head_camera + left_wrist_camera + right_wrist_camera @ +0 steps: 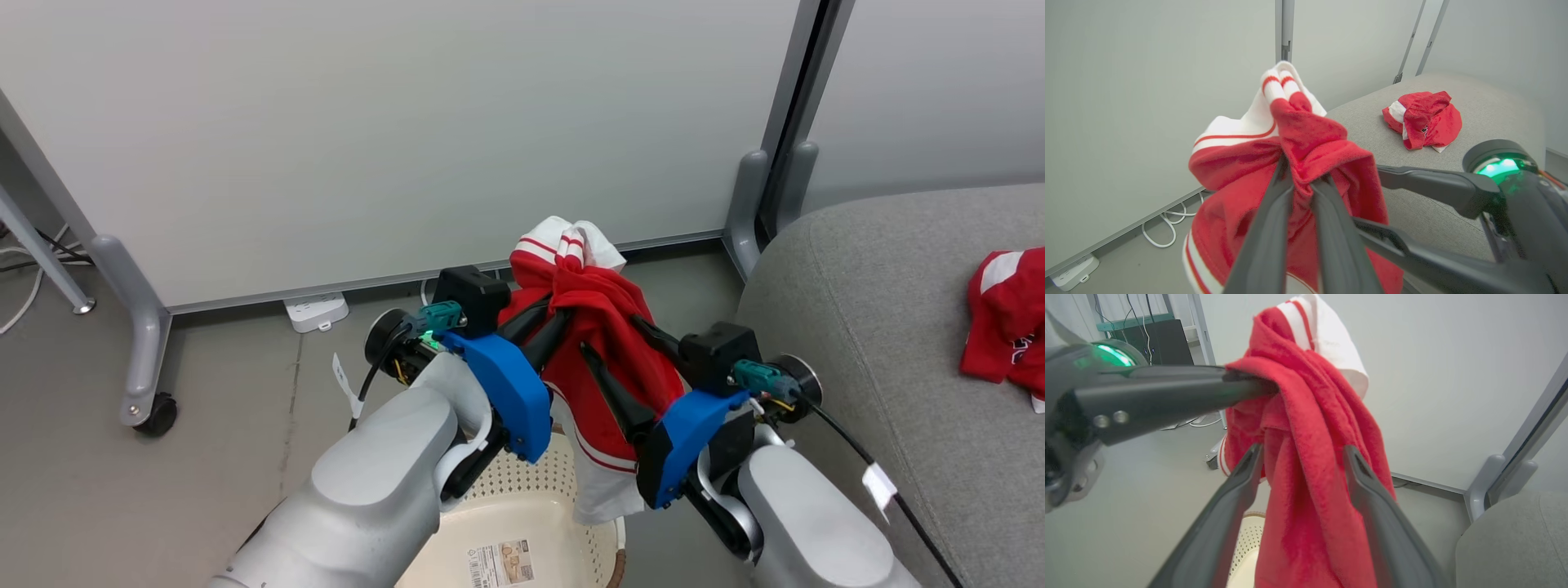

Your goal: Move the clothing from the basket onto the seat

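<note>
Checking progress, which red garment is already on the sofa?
The crumpled garment on the sofa; the other garment hangs from the left gripper above the basket.

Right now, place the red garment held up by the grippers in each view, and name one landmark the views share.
Head view: held garment at centre, above the basket.
Left wrist view: held garment at centre, pinched in the left gripper.
Right wrist view: held garment at centre, hanging between the fingers of the open right gripper.
Shared landmark: the grey sofa, toward the right in each view.
</note>
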Controlling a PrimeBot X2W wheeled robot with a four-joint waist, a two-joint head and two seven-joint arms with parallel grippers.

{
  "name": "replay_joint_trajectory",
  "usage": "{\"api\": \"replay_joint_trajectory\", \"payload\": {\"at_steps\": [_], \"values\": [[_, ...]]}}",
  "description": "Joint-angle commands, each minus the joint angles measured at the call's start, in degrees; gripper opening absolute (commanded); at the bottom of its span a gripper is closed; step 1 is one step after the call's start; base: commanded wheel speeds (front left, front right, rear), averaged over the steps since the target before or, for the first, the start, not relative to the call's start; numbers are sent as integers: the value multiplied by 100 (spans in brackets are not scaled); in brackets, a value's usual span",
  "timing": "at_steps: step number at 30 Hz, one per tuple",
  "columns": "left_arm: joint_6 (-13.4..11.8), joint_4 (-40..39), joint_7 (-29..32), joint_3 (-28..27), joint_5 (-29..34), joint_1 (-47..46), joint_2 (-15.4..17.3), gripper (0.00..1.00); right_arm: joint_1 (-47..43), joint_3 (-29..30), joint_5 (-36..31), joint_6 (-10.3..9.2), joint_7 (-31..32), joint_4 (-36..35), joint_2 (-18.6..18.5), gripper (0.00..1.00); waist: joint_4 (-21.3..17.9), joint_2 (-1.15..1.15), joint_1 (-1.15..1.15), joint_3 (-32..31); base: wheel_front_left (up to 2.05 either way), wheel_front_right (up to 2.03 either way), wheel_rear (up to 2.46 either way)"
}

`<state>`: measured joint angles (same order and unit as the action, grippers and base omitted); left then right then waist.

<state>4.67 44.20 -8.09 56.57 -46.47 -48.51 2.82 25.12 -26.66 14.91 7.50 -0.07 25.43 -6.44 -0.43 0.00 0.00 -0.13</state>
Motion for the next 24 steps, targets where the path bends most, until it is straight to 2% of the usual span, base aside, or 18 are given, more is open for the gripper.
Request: {"api": "replay_joint_trajectory", "payload": {"at_steps": [1, 5, 12, 13, 14, 15, 24], "values": [[-38, -51, 20, 69, -74, -75, 14, 0, 261, -46, -44, -2, 42, 287, 54, 100, 38, 0, 0, 0, 0, 0, 0], [-49, -159, 74, 259, -254, -58, 14, 0, 712, -121, -100, -2, 77, 1103, 178, 100, 131, 0, 0, -8, 0, 0, 0], [-72, -320, 121, 466, -485, -104, 14, 0, 1117, -269, 0, -2, -87, 2025, 301, 100, 240, 0, 0, -24, 0, 0, 0], [-72, -337, 125, 493, -519, -113, 13, 0, 1158, -299, 44, -2, -125, 2133, 313, 48, 252, 0, 0, -29, 0, 0, 0], [-80, -352, 125, 519, -545, -121, 13, 0, 1195, -326, 78, -2, -173, 2215, 322, 5, 261, 0, 0, -34, 0, 0, 0], [-90, -364, 119, 545, -570, -132, 13, 0, 1228, -375, 116, -2, -197, 2303, 329, 0, 271, 0, 0, -37, 0, 0, 0], [-144, -262, -6, 635, -738, -227, 13, 0, 1387, -731, 512, -2, -529, 2713, 355, 0, 228, 0, 0, -66, 0, 0, 0]]}}
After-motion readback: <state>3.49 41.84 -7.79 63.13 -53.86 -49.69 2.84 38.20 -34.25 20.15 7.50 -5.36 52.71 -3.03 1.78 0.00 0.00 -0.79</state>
